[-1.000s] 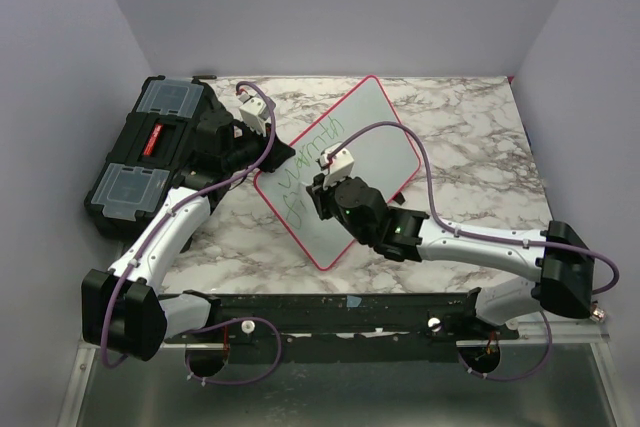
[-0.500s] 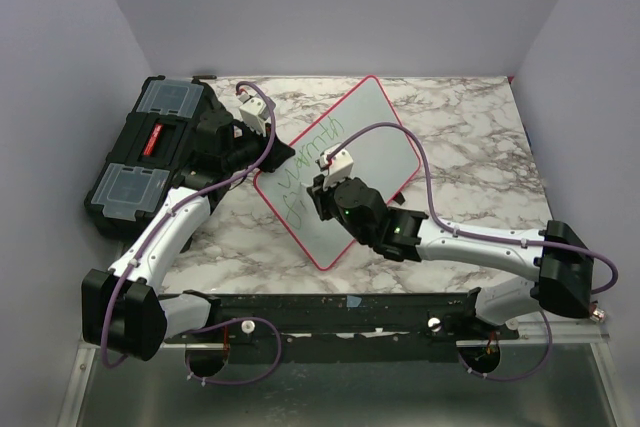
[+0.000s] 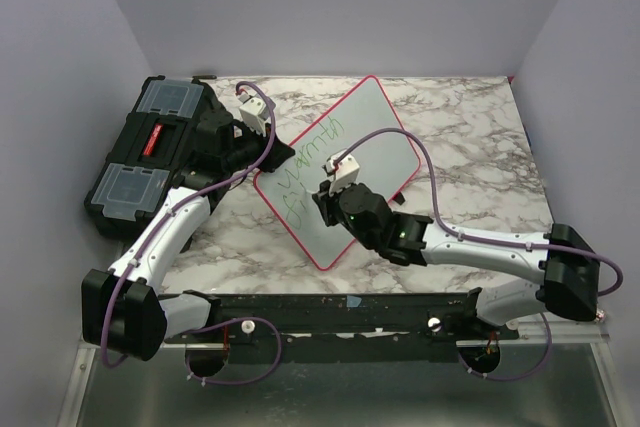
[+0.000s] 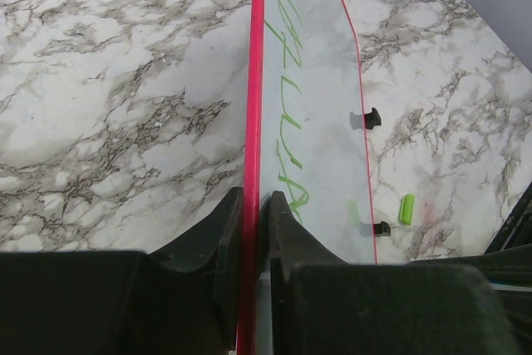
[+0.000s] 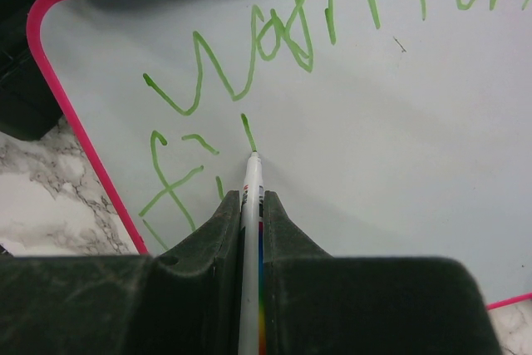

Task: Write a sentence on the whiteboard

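Note:
The whiteboard (image 3: pixel 375 132) with a red-pink rim lies tilted on the marble table. The sentence (image 3: pixel 310 152) is in green; in the right wrist view it reads "Warmth" (image 5: pixel 291 31), with "fi" and a short stroke (image 5: pixel 174 180) on the line below. My right gripper (image 5: pixel 248 197) is shut on a white marker (image 5: pixel 250 205), whose tip touches the board at the end of that stroke. My left gripper (image 4: pixel 256 197) is shut on the board's rim (image 4: pixel 253 81) at its left corner. In the top view the left gripper (image 3: pixel 262 152) and the right gripper (image 3: pixel 325 202) are both over the board.
A black toolbox (image 3: pixel 150 157) with clear lid compartments stands at the far left, next to my left arm. A green marker cap (image 4: pixel 406 208) lies on the table beside the board's far edge. Two small black pegs (image 4: pixel 371 118) show at that edge.
My right gripper has shifted slightly down and to the right with the marker, and a new short green stroke stands after "fi". The left gripper and the board have not moved.

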`<action>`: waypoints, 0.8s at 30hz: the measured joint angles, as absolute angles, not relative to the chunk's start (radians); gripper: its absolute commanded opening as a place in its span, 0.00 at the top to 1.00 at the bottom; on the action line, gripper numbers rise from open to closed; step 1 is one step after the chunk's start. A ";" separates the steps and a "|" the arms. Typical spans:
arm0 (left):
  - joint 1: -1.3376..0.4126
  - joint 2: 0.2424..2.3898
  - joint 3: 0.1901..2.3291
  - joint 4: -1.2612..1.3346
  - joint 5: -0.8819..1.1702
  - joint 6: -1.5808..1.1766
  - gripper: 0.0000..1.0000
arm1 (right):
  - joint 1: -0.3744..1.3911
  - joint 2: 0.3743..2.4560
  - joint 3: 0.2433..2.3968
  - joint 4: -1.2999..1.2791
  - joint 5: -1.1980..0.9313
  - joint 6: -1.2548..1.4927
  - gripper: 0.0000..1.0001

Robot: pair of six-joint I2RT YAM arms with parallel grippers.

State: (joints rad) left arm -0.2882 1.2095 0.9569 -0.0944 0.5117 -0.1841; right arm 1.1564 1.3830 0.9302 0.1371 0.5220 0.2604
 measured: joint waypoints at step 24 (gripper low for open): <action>-0.289 1.208 0.957 -0.095 0.512 -0.184 1.00 | 1.156 1.317 0.834 0.081 0.503 0.319 0.99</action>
